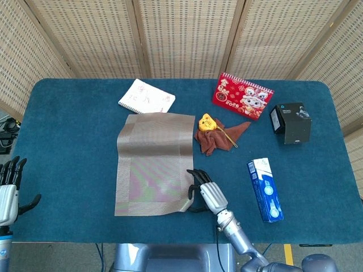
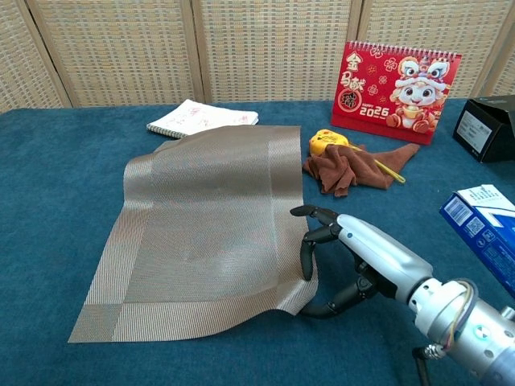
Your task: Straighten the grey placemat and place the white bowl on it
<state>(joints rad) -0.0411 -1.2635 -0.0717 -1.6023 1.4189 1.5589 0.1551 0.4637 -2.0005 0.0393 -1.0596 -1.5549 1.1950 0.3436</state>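
A blue-covered table [image 1: 68, 141] fills both views, with woven screens [image 1: 181, 34] standing behind it. On its middle lies the grey placemat [image 1: 152, 164], spread out but not quite flat — its near right corner curls up off the cloth and its far left edge ripples. No white bowl shows in either view.

The right hand [image 2: 354, 257] sits at that lifted near right corner. Its dark fingers [image 2: 310, 245] come down over the mat's right edge while the thumb curls under from the near side, so the corner lies between them, not yet pinched. The left hand [image 1: 8, 190] hangs at the table's near left edge, well apart from the mat, fingers spread and holding nothing.

To the right of the mat stands a black box [image 1: 292, 122] near the far right edge, and nearer the front lies a blue and white carton [image 1: 265, 190]. A red desk calendar [image 2: 398, 80] stands toward the back. A white notepad [image 1: 146, 96] lies just beyond the mat's far edge. Between the mat and the calendar is a crumpled brown cloth [image 2: 354, 169], with a small yellow object [image 2: 330, 143] touching its far left side.
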